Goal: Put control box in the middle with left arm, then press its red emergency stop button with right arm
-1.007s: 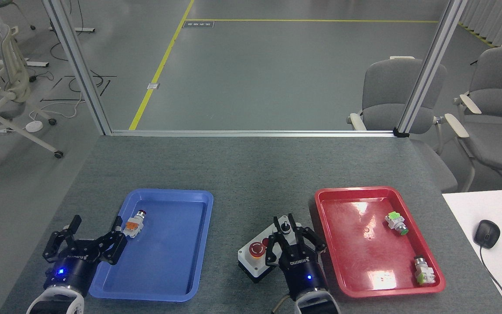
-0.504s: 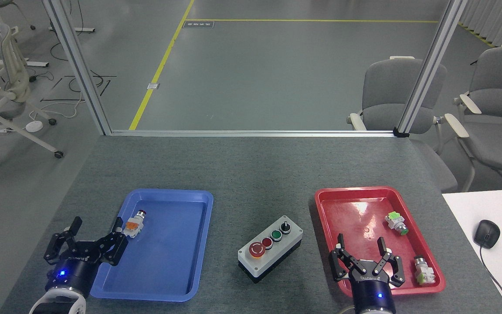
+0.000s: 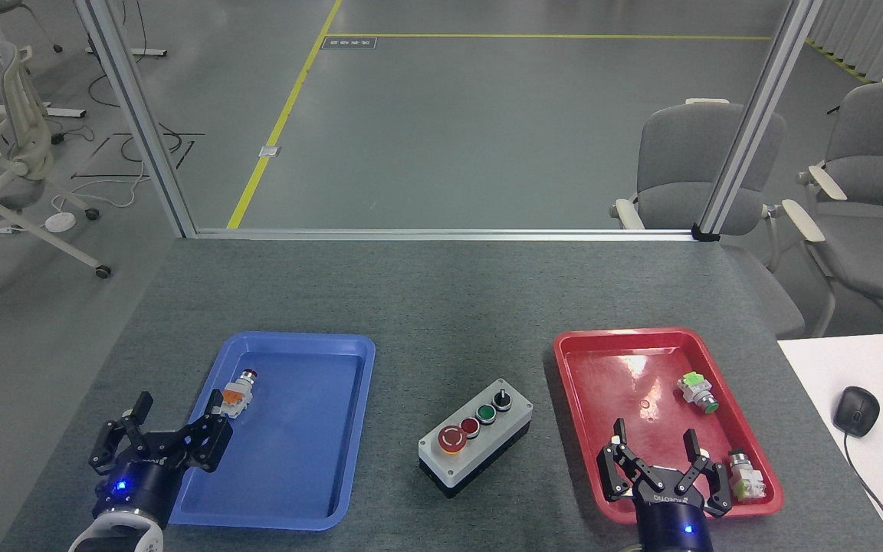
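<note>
Two steps make up this job, and the first looks done: the control box (image 3: 474,437) sits on the bare speckled felt (image 3: 441,307) in the lower centre of the frame, between the two trays and touching neither. Whether the press has been made cannot be told from this view; nothing is touching the button.

At lower left, the left gripper (image 3: 178,412) hangs over the near left rim of the blue tray (image 3: 288,506), its black fingers spread apart and holding nothing. That tray is smooth moulded plastic with a raised lip; a small switch (image 3: 238,391) with a white body, orange band and red cap lies in its upper left corner.

The box is an elongated light grey block on a black base, lying diagonally. The red emergency stop button (image 3: 451,438), a domed mushroom head with a yellow collar, is at its lower left end, then a flat red button, a green one and a black knob.

At lower right, the glossy red tray (image 3: 579,429) holds two white-bodied switches. The right gripper (image 3: 655,439) hovers over its near edge, fingers apart and empty, well apart from the box.
</note>
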Robot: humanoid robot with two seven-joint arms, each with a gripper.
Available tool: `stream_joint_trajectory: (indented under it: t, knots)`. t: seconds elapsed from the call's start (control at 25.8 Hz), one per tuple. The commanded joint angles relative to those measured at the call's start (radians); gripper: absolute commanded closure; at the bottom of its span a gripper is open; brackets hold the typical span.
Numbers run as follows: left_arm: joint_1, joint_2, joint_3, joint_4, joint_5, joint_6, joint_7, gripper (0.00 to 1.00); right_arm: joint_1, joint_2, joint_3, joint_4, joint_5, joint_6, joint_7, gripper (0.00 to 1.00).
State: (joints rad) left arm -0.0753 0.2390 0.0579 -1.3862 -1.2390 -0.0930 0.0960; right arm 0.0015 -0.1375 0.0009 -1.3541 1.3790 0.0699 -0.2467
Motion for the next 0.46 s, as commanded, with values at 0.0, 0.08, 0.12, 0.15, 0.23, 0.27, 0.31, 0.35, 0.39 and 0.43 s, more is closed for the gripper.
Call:
stream_joint_trajectory:
  t: [0.0,0.08,0.12,0.15,0.23,0.27,0.31,0.35,0.39,0.43]
  knots:
    - [-0.004,-0.012,0.0,0.004,0.0,-0.001,-0.001,0.01,0.002,-0.007,0.007,-0.014,0.005,-0.002,0.0,0.01]
    - [-0.006,-0.021,0.0,0.003,0.0,-0.001,-0.001,0.01,0.002,-0.008,0.011,-0.031,0.008,-0.012,0.001,0.01]
    - [-0.006,-0.024,0.002,0.003,0.0,-0.001,-0.001,0.01,0.0,-0.01,0.018,-0.04,0.008,-0.022,0.001,0.01]
    - [-0.006,-0.027,0.005,0.003,0.001,-0.001,-0.001,0.01,0.0,-0.014,0.021,-0.046,0.012,-0.035,0.003,0.01]
    - [-0.008,-0.032,0.022,0.003,0.001,-0.002,-0.001,0.01,0.003,-0.033,0.021,-0.053,0.032,-0.056,0.003,0.01]
    - [-0.008,-0.032,0.023,-0.001,0.001,-0.004,-0.002,0.01,0.003,-0.037,0.021,-0.053,0.045,-0.067,0.003,0.01]
    - [-0.009,-0.032,0.025,-0.01,0.001,-0.004,-0.002,0.01,0.005,-0.039,0.021,-0.053,0.048,-0.068,0.004,0.01]
    - [-0.009,-0.032,0.025,-0.022,0.001,-0.004,-0.002,0.01,0.006,-0.039,0.021,-0.053,0.048,-0.065,0.004,0.01]
    - [-0.009,-0.032,0.025,-0.031,0.001,-0.004,-0.004,0.01,0.009,-0.037,0.021,-0.053,0.048,-0.062,0.004,0.01]
    - [-0.009,-0.032,0.025,-0.037,0.001,-0.004,-0.007,0.01,0.009,-0.037,0.021,-0.053,0.048,-0.061,0.004,0.01]
